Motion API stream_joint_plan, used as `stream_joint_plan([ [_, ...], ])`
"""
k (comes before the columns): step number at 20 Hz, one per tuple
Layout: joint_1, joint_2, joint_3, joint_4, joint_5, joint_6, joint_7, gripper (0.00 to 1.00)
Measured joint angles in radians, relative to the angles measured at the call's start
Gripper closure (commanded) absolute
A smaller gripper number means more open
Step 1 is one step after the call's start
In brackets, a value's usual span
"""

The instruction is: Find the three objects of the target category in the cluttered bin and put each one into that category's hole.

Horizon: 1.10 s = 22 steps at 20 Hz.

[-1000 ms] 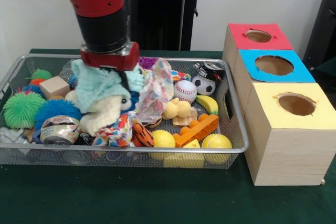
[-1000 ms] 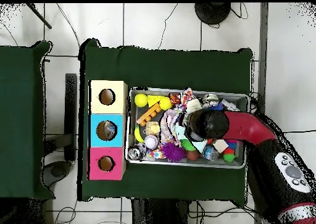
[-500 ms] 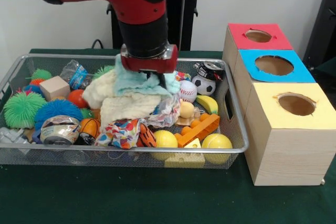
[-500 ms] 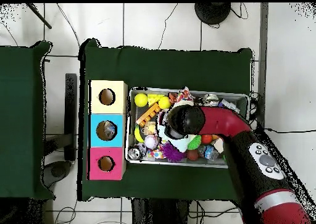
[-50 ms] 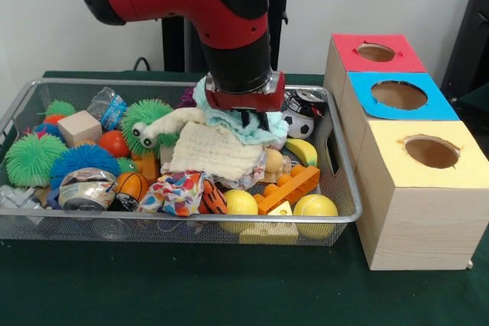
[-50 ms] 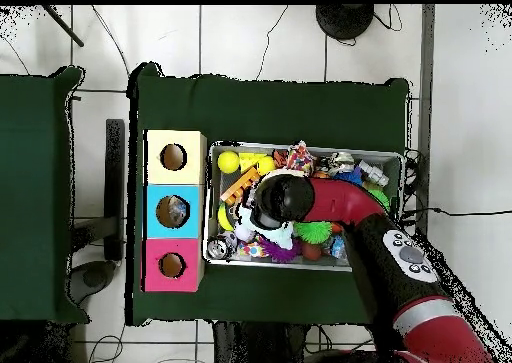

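**Carrying soft cloth across the wire bin**

I am holding my gripper (image 5: 246, 118) low over the silver wire-mesh bin (image 5: 340, 181), on the side nearer the three wooden boxes. My fingers are buried in fabric, so I am closed on a bunched pale aqua terry cloth (image 5: 244, 126); how wide the claw stands I cannot tell exactly. A cream waffle-weave cloth (image 5: 212, 152) is draping just below the aqua one, touching it, and resting on the clutter near the bin's middle. I cannot tell whether I am gripping it too.

I am judging these cloths light, limp and not fragile. They sag and trail, snagging neighbours, so pinching a thick gathered fold suits them better than an edge. The blue-topped box with a round hole (image 5: 397, 95) is standing just beyond the bin's end wall.
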Motion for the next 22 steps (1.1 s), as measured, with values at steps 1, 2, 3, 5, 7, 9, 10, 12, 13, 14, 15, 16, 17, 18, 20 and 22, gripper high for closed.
stream_joint_plan([
  [1,0.0,0.0,-0.001,0.0,0.0,-0.002,0.0,0.0],
  [2,0.002,0.0,-0.002,0.001,0.002,-0.008,0.0,0.0],
  [3,0.004,-0.001,-0.008,0.004,0.008,-0.021,0.0,0.0],
  [5,0.006,-0.006,-0.014,0.007,0.01,-0.028,0.0,0.0],
  [7,0.009,-0.02,-0.025,0.011,0.01,-0.032,0.0,0.0],
  [9,0.009,-0.05,-0.038,0.022,0.012,-0.033,0.0,0.0],
  [10,0.009,-0.064,-0.044,0.027,0.013,-0.033,0.0,0.0],
  [12,0.009,-0.096,-0.056,0.037,0.016,-0.033,0.0,0.0],
  [13,0.009,-0.112,-0.062,0.041,0.018,-0.033,0.0,0.0],
  [14,0.009,-0.133,-0.071,0.045,0.021,-0.033,0.0,0.0],
  [15,0.009,-0.15,-0.078,0.047,0.022,-0.033,0.0,0.0],
  [16,0.009,-0.177,-0.092,0.049,0.025,-0.033,0.0,0.0],
  [17,0.008,-0.188,-0.098,0.049,0.026,-0.033,0.0,0.0],
  [18,0.007,-0.193,-0.1,0.049,0.027,-0.033,0.0,0.0],
  [20,-0.005,-0.221,-0.109,0.05,0.036,-0.033,0.0,0.0],
  [22,-0.025,-0.238,-0.109,0.05,0.052,-0.033,0.0,0.0],
])
